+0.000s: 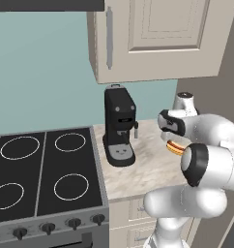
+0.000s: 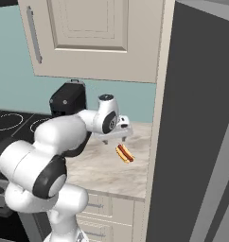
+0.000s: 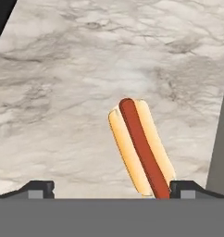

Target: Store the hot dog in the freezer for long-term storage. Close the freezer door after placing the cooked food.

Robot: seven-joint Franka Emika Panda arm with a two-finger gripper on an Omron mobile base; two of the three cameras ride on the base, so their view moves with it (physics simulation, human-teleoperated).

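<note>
Hand view shows the hot dog (image 3: 141, 148) lying on the marble bench (image 3: 63, 92) just beside the grey fridge wall (image 3: 220, 152), directly under the hand (image 3: 111, 187), whose fingers stand apart, its long axis crossing their line.

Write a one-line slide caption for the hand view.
Open end effector poised above the hot dog lying on the marble counter, not yet gripped.

Hot dog on counter (image 2: 95, 172) beside coffee machine (image 1: 119, 126)

1 hot dog (image 3: 141, 148), 1 coffee machine (image 1: 119, 126)
</note>
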